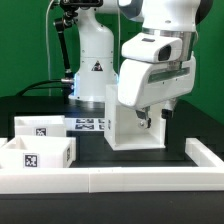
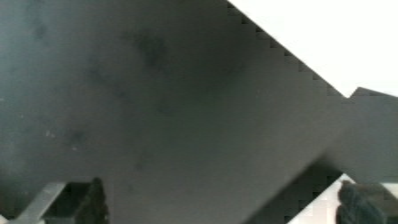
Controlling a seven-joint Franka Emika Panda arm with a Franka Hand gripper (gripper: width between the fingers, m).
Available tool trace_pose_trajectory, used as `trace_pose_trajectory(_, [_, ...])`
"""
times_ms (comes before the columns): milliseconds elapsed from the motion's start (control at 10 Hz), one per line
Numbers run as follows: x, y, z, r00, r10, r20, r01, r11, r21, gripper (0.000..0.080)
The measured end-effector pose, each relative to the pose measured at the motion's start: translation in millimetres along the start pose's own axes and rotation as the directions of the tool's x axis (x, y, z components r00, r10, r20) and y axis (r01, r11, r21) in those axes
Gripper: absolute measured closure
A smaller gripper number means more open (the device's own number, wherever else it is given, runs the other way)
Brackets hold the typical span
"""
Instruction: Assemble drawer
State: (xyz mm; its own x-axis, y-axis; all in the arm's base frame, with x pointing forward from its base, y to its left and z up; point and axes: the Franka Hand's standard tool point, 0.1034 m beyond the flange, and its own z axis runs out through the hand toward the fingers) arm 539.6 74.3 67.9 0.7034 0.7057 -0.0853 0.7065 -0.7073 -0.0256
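Note:
The drawer's tall white box-like shell (image 1: 133,128) stands upright in the middle of the black table. My gripper (image 1: 156,116) hangs at the shell's upper part, on the exterior view's right side of it, fingers pointing down. In the wrist view my gripper (image 2: 215,204) is open and empty, its two dark fingertips (image 2: 66,203) far apart, with mostly dark table between them. A white face of the shell (image 2: 329,45) fills one corner of the wrist view. Two shallow white trays, each with a square tag, lie at the exterior view's left: one further back (image 1: 44,126), one nearer (image 1: 36,155).
The marker board (image 1: 90,124) lies flat between the back tray and the shell. A long low white border rail (image 1: 110,181) runs along the front and turns back at the exterior view's right (image 1: 205,154). The arm's white base (image 1: 95,55) stands behind.

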Motion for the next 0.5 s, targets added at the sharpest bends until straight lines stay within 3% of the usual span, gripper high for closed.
trace_pose_trajectory(100, [-0.8,0.7,0.5,1.000,0.013,0.010,-0.013,1.000,-0.014,0.0150])
trace_pose_trajectory(500, [-0.5,0.3,0.5,1.000,0.018,0.009,-0.018,1.000,-0.012,0.0150])
